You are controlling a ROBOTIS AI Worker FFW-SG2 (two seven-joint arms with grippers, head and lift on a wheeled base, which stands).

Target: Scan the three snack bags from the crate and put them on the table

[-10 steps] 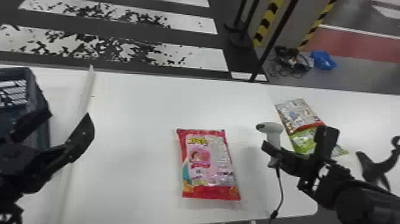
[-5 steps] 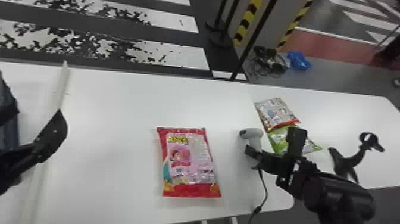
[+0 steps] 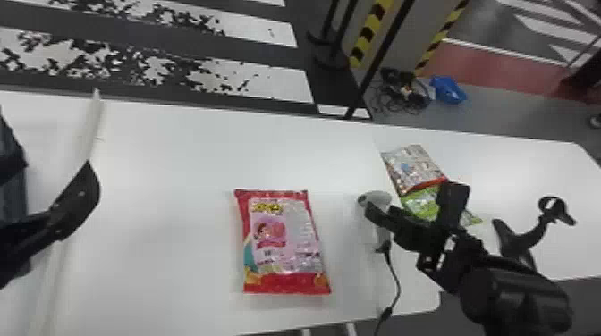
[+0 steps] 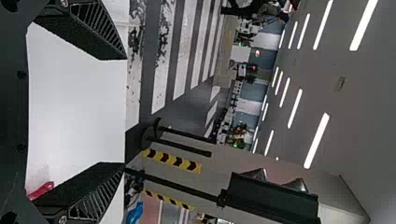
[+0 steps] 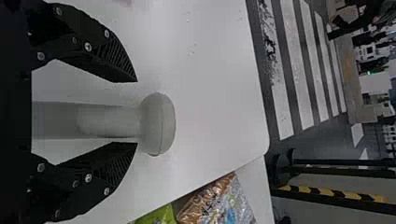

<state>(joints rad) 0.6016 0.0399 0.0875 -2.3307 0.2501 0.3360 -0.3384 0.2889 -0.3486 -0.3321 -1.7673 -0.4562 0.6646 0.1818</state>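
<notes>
You had a snack bag (image 3: 286,241) toward the near edge of the white table (image 3: 179,170): red at both ends, pink panel between, yellow lettering patch, teal and orange near one corner. By the table's right edge, the scanner (image 3: 380,201) was pale grey, its cable (image 3: 395,279) black. Past that edge, you had a silvery multicoloured bag (image 3: 409,167) with a red band and blue patch, and a bright green bag (image 3: 418,203). At the left edge, the crate (image 3: 11,196) was dark blue-grey. Beyond the far edge, the floor (image 3: 241,80) showed black and white stripes, black-blotched.
</notes>
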